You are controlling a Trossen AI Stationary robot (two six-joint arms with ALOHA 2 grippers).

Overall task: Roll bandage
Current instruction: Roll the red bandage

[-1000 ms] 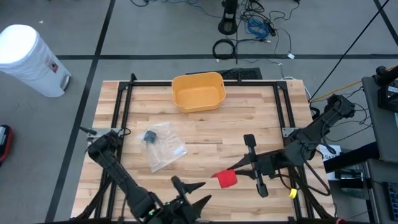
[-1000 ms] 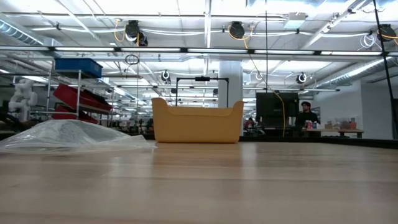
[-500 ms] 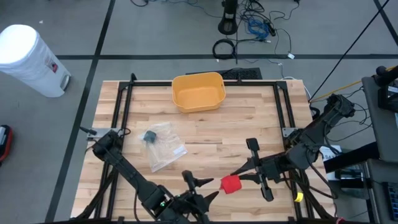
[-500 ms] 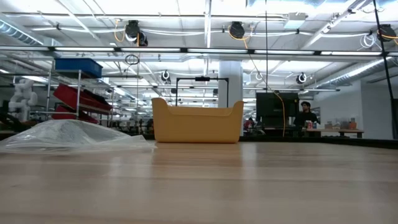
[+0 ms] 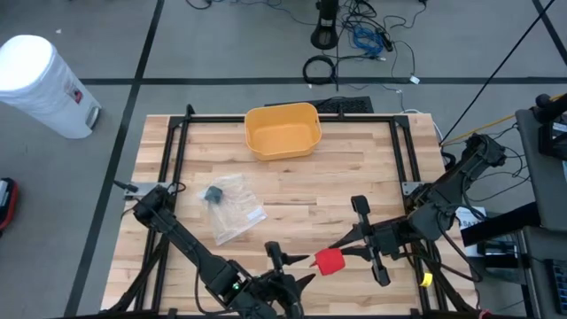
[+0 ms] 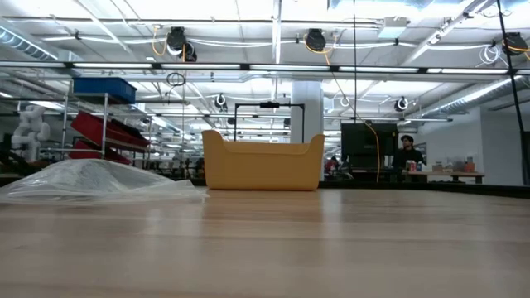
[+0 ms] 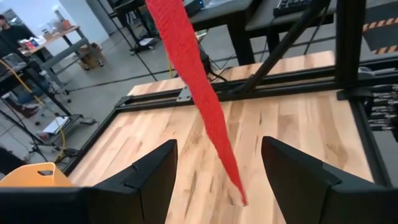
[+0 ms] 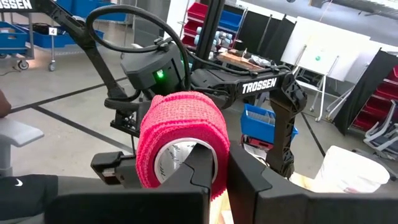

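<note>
Bandage: red roll (image 5: 328, 260) held above the near part of the surface, right of centre, between the two arms; in the right wrist view the roll (image 8: 182, 140) shows its white core facing the camera.
Bandage tail: a loose red strip (image 7: 200, 93) hangs down slantwise between the left fingers, its tip in the air well above the wood.
Right end effector: (image 5: 341, 251) closed on the bandage, fingers pinching the roll's wall at its lower edge, one finger (image 8: 198, 167) reaching into the core; the arm comes in from the right side.
Left end effector: (image 5: 288, 270) jaws spread wide, gripping nothing, near the front edge just left of the roll; its fingers (image 7: 152, 174) stand on either side of the strip without touching it.
Surface: pale wooden planks (image 5: 354, 173) inside a black frame.
Bin: yellow, open-topped (image 5: 283, 129), at the far edge near the middle; seen front-on in the low view (image 6: 262, 161).
Bag: clear plastic (image 5: 232, 209) with a small dark item inside, on the left half, well apart from the roll; a crumpled mound in the low view (image 6: 95, 180).
Background: a person (image 6: 407, 153) stands at a far bench in the room.
Floor: white drum (image 5: 40, 83) off the far-left corner.
</note>
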